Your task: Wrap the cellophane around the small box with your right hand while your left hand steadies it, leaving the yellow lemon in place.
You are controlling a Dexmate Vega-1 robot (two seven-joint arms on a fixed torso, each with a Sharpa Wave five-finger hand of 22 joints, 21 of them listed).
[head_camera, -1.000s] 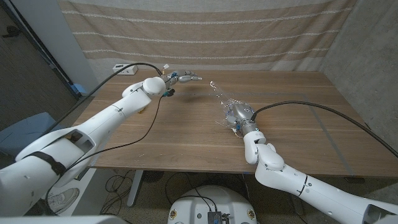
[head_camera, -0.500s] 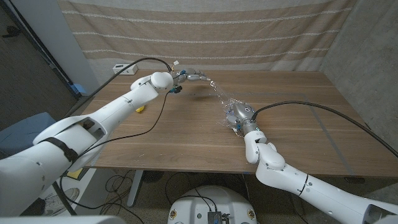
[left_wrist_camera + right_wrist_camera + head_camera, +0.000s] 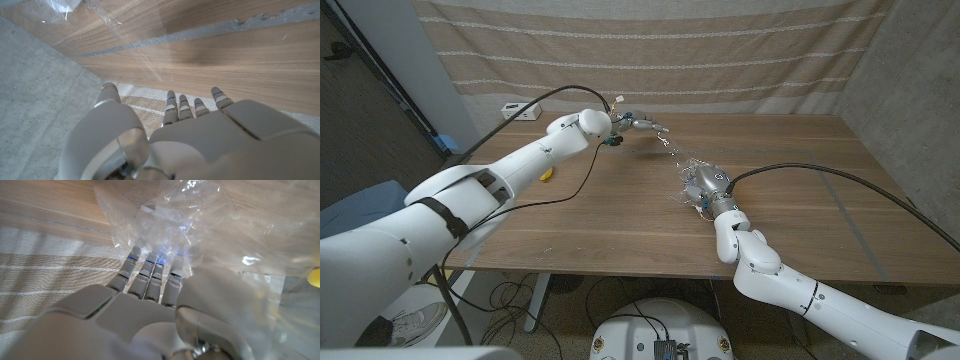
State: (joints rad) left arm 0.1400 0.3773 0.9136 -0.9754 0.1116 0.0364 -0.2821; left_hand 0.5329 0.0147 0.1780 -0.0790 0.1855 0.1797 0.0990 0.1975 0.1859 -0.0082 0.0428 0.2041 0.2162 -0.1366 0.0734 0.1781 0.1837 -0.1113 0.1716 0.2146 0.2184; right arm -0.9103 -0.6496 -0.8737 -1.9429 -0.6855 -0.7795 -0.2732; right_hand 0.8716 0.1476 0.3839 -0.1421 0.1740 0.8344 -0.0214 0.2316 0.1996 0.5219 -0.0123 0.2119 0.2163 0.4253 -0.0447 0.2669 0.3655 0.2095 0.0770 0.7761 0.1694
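While the right robot hand (image 3: 699, 186) sits near the middle of the worktop (image 3: 800, 210), crumpled cellophane (image 3: 692, 178) lies bunched over and around it, and in the right wrist view its fingers (image 3: 150, 275) reach straight into the clear film (image 3: 210, 235) with folds draped across the back of the robot hand (image 3: 150, 315) — it has hold of the wrap, though how tightly the fingers close cannot be told. The small box cannot be made out under the glare of the film. From that bundle a thin strand of cellophane (image 3: 669, 148) trails up toward the far edge of the worktop, where the left robot hand (image 3: 638, 124) hangs at the end of its outstretched arm, well above the wood. In the left wrist view the left robot hand (image 3: 200, 135) shows its fingers (image 3: 172, 107) extended and apart with nothing between them, and a sheet of the film (image 3: 125, 30) lies on the wood beyond the fingertips, apart from them. The two hands are well apart. Out at the left edge of the worktop, partly hidden by the left arm, lies the yellow lemon (image 3: 547, 174) — also glimpsed through the film in the right wrist view (image 3: 314, 277).
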